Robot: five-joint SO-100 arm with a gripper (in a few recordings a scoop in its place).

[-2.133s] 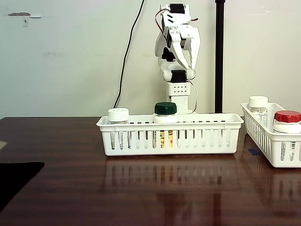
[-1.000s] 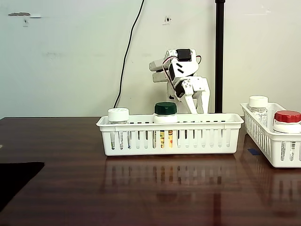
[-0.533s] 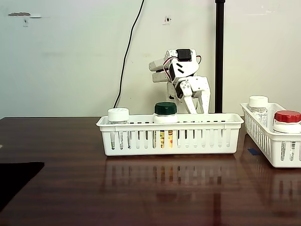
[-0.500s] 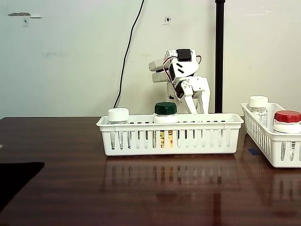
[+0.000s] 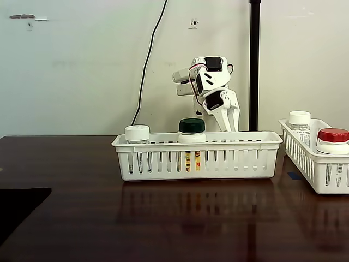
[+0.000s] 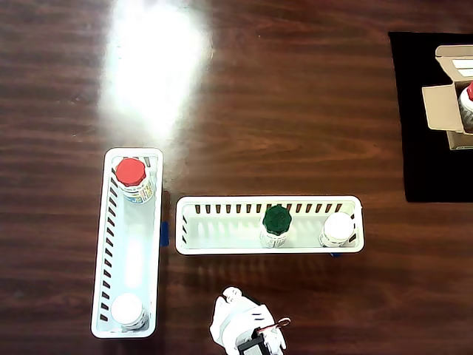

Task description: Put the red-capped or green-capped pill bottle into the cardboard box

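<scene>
A red-capped pill bottle (image 5: 332, 140) (image 6: 131, 176) stands at one end of a white side basket (image 6: 111, 244). A green-capped bottle (image 5: 192, 130) (image 6: 277, 221) stands in the white centre basket (image 5: 196, 159) (image 6: 222, 225). The cardboard box (image 6: 442, 103) sits with flaps open on a black mat at the overhead view's right edge, a red cap showing inside it. My white gripper (image 5: 230, 125) (image 6: 232, 298) points down just behind the centre basket, right of the green cap in the fixed view. It holds nothing, and its fingers are shut.
White-capped bottles stand in the centre basket (image 5: 137, 134) (image 6: 339, 228) and in the side basket (image 5: 299, 120) (image 6: 127, 310). The black mat (image 6: 429, 126) lies across the table from the arm. A black pole (image 5: 254, 65) rises behind the arm. Bare dark wood lies between baskets and mat.
Two seconds ago the arm stood folded upright; it has since bent forward and down behind the centre basket. In the last half second the wrist turned, and the fingers stayed shut.
</scene>
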